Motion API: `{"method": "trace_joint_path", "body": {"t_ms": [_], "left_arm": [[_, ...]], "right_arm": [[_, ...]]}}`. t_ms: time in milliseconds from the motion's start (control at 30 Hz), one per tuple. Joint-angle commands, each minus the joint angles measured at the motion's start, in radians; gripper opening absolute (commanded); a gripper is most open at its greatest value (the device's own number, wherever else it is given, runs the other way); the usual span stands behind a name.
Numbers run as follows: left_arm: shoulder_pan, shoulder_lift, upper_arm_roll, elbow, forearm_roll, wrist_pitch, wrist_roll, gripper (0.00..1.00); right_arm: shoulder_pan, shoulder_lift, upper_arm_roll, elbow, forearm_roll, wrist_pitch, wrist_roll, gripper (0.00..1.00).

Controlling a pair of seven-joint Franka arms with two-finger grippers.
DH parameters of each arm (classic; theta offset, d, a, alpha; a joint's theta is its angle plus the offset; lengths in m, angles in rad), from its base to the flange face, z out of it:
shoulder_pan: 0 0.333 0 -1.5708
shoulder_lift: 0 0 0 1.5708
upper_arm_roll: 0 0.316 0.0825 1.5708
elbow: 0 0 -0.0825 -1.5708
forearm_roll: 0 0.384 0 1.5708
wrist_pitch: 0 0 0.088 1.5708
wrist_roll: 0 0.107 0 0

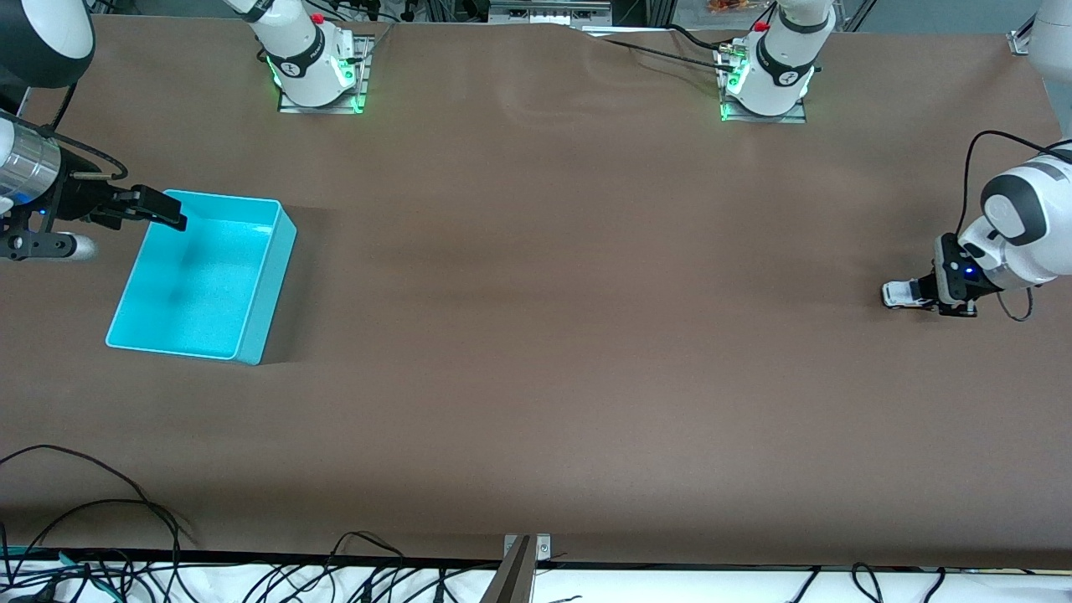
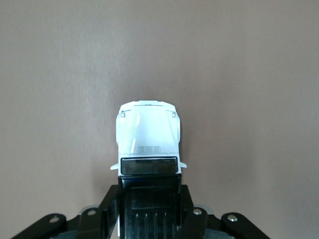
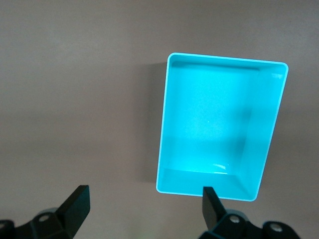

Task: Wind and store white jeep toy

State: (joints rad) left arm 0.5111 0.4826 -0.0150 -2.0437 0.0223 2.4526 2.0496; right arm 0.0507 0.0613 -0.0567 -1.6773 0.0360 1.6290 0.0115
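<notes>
The white jeep toy (image 1: 899,294) sits low at the table at the left arm's end. My left gripper (image 1: 924,293) is shut on its black rear section. In the left wrist view the jeep's white hood (image 2: 148,132) points away from the gripper (image 2: 149,191), and the black fingers (image 2: 110,201) press on both sides of the black roof. I cannot tell whether the wheels touch the table. The turquoise bin (image 1: 270,276) stands empty at the right arm's end. My right gripper (image 1: 155,209) hangs open and empty over the bin's edge; the right wrist view shows the gripper (image 3: 144,196) beside the bin (image 3: 214,119).
The brown table cover (image 1: 569,335) runs flat between the jeep and the bin. The arm bases (image 1: 314,67) stand along the edge farthest from the front camera. Cables (image 1: 100,519) lie along the edge nearest the front camera.
</notes>
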Motion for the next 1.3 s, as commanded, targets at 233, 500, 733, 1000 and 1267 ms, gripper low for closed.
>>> {"method": "trace_joint_path", "body": {"t_ms": [233,500,733,1000,1267], "left_arm": [[0.044,0.130,0.000,0.043,0.024,0.022,0.050,0.11],[0.041,0.122,-0.002,0.051,0.022,0.020,0.043,0.89],[0.017,0.111,-0.010,0.129,0.024,-0.072,0.044,1.00],[-0.008,0.090,-0.010,0.209,0.022,-0.217,0.032,1.00],[-0.045,0.050,-0.011,0.257,0.024,-0.328,-0.034,1.00]], "right_arm": [[0.008,-0.006,-0.011,-0.004,0.015,-0.006,-0.013,1.00],[0.006,-0.006,-0.011,-0.005,0.016,-0.006,-0.013,1.00],[0.006,-0.006,-0.011,-0.005,0.015,-0.006,-0.013,1.00],[0.006,-0.006,-0.011,-0.005,0.016,-0.006,-0.013,1.00],[0.006,-0.006,-0.011,-0.005,0.016,-0.006,-0.013,1.00]]}}
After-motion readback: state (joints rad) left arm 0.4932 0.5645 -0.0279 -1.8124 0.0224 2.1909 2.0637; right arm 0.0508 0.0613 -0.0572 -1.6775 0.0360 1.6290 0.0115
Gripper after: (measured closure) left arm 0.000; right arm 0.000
